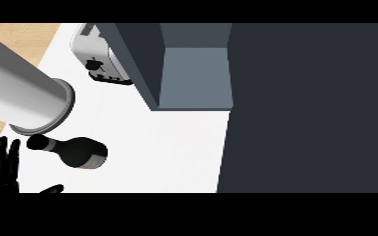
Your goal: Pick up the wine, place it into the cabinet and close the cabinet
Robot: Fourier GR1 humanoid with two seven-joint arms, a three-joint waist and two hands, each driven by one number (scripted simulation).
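Left hand, black fingers straight and open; a dark rounded wine bottle sits just right of them.

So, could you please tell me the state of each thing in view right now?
cabinet: open, nothing visible inside.
cabinet door: swung open.
wine bottle: on the counter, outside the cabinet, not held.
left hand: open, fingers up, at the lower left edge.

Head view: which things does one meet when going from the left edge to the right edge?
In order: left hand → wine → cabinet, open → dark panel. The toaster and the grey cylinder overlap these sideways, so they are left out.
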